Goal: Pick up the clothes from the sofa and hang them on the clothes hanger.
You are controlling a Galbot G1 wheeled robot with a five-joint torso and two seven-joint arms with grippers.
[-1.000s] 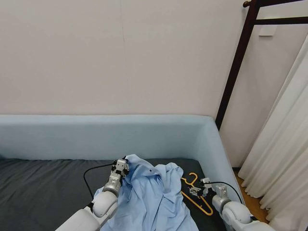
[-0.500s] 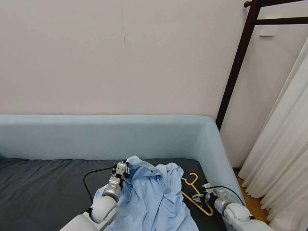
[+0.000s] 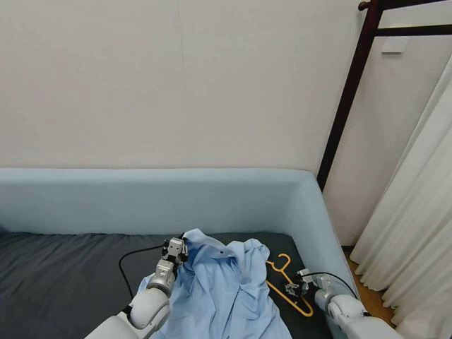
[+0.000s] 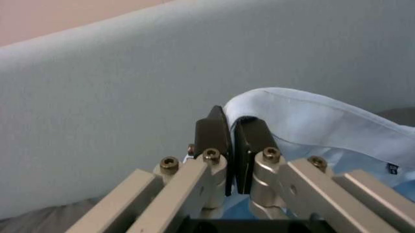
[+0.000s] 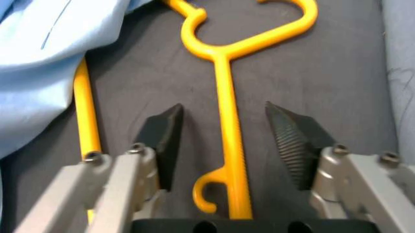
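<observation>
Head: blue shirt (image 3: 226,293) heaped on sofa (image 3: 63,282) seat near right armrest; yellow hanger (image 3: 277,289) at its right edge.
Left wrist: left gripper (image 4: 232,124) fingers pinching shirt's collar edge.
Right wrist: right gripper (image 5: 224,109) fingers spread, straddling hanger's bar; bare seat around.

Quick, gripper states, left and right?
Left gripper: shut on the blue shirt.
Right gripper: open, astride the yellow hanger.
</observation>
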